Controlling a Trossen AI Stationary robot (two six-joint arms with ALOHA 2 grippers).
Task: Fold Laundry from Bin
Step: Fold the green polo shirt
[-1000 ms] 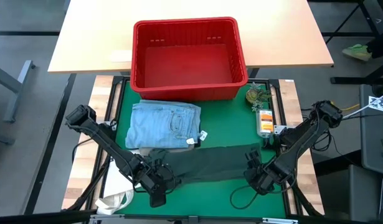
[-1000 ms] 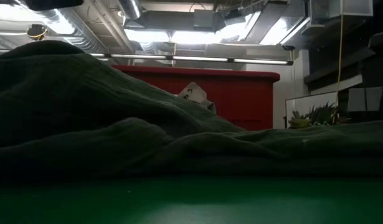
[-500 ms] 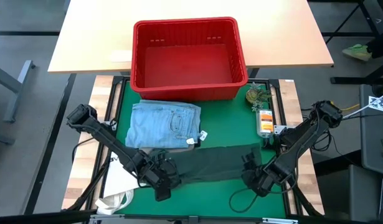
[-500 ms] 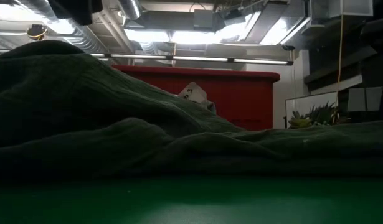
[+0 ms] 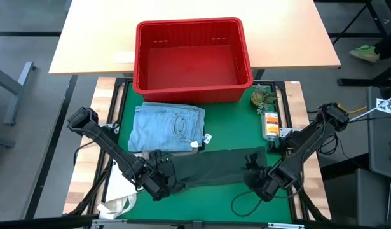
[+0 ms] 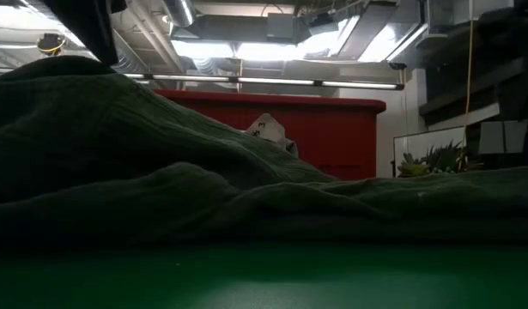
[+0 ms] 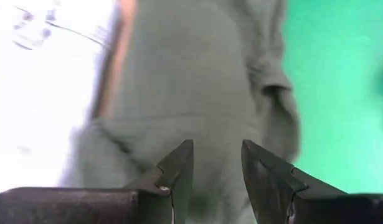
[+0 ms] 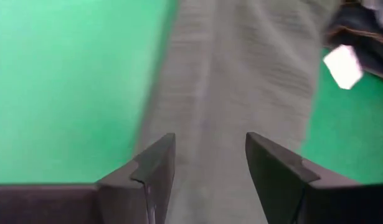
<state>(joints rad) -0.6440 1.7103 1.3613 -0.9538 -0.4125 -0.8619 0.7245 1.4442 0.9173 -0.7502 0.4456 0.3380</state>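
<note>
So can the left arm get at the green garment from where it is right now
Probably yes: the left gripper hangs open right over the left end of the green garment, with nothing lying on top of it there.

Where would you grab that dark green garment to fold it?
At its two short ends. The dark green garment lies as a long flat strip across the mat, so each gripper would likely come down from above at its own end, left gripper and right gripper, both with jaws open.

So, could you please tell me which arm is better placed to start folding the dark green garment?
Neither clearly: the left end effector sits open over the dark green garment's left end, the right end effector open over its right end. Probably both.
</note>
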